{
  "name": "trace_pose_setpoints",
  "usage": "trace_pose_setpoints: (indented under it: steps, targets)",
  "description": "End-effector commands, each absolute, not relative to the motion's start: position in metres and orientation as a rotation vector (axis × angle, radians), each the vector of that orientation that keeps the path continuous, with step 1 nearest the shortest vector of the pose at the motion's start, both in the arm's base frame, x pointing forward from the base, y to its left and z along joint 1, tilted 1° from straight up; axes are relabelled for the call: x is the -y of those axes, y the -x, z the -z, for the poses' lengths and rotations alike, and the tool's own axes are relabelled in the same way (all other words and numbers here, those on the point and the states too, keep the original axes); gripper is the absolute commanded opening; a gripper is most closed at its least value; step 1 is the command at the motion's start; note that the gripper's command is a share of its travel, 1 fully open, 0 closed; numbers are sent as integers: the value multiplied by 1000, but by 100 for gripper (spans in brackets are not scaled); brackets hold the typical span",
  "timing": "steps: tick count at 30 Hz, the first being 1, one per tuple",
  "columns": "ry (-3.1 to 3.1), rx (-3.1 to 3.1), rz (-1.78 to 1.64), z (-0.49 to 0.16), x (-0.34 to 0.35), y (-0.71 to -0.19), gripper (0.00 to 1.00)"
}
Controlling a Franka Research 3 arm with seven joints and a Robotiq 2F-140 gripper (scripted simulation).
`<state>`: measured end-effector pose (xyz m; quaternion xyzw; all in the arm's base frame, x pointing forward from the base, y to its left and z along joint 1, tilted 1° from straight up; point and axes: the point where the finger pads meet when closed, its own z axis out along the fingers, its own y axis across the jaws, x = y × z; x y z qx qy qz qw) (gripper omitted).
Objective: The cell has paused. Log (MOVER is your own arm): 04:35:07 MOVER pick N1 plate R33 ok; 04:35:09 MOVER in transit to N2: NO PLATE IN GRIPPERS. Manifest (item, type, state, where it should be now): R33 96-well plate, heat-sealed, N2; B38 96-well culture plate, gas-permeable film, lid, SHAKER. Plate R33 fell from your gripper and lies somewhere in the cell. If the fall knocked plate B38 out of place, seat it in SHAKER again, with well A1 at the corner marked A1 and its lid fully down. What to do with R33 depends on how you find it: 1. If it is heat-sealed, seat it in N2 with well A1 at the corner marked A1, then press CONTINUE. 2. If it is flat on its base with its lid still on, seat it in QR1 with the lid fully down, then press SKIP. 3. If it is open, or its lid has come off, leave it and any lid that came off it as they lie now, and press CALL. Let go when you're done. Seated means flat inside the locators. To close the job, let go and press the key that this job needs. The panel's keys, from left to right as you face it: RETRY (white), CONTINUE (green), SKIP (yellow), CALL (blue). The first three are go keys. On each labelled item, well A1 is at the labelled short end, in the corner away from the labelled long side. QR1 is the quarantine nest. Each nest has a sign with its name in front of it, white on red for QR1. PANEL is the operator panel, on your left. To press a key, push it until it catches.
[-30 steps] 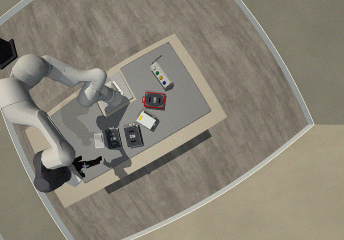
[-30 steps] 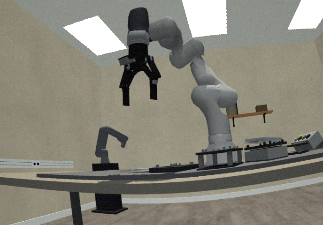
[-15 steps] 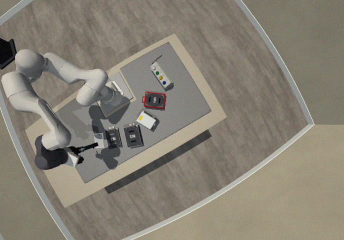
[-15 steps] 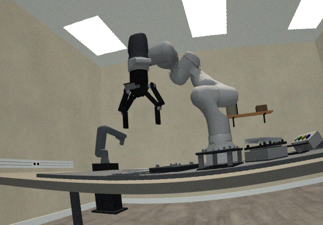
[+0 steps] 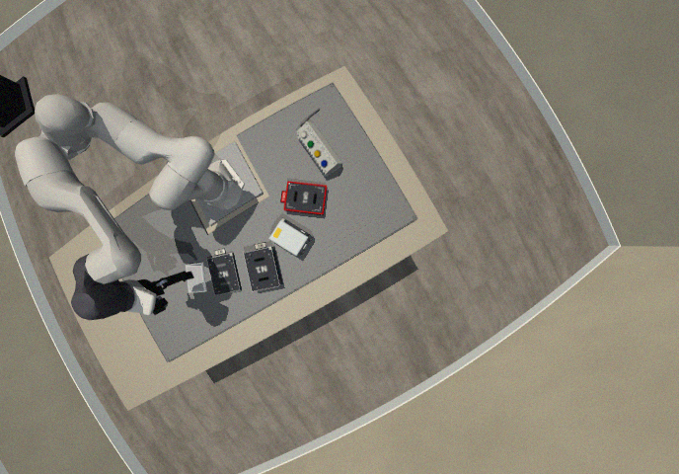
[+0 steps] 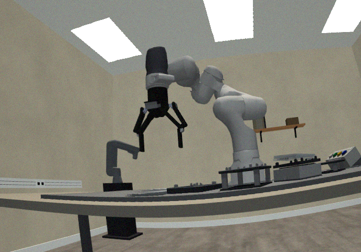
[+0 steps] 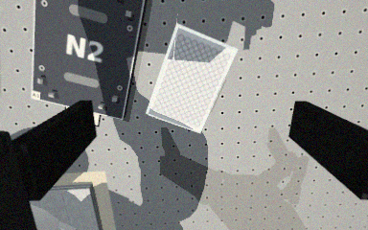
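Note:
My gripper point(image 6: 160, 144) is open and empty, pointing down high above the mat. Below it, in the wrist view point(image 7: 193, 139), a thin pale rectangle with a clear rim and grid pattern point(image 7: 191, 77) lies flat and skewed on the mat beside the empty N2 nest point(image 7: 82, 53). It looks like a lid, and it also shows from above point(image 5: 195, 277). A plate with a white top and a yellow label at one short end point(image 5: 291, 237) lies on the shaker between N1 point(image 5: 263, 269) and QR1 point(image 5: 305, 197). The shaker point(image 6: 297, 170) carries this plate point(image 6: 294, 156), in plain view from above.
The key panel point(image 5: 319, 149) stands at the mat's far end and also shows in the side view point(image 6: 344, 156). N1 is empty and stands on posts point(image 6: 243, 176). A small grey arm point(image 6: 118, 160) stands beyond the table. A wall shelf point(image 6: 279, 127) holds boxes.

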<state>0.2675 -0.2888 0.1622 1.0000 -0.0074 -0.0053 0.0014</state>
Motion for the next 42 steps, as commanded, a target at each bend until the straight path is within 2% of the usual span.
trace_pose_setpoints:
  steps: [1,2,3,42]
  targets:
    - [-3134,-69,23,-160,290,-264,100]
    - [-3134,-69,23,-160,290,-264,100]
    - [-3134,-69,23,-160,290,-264,10]
    - [-3134,-73,23,-160,288,-266,10]
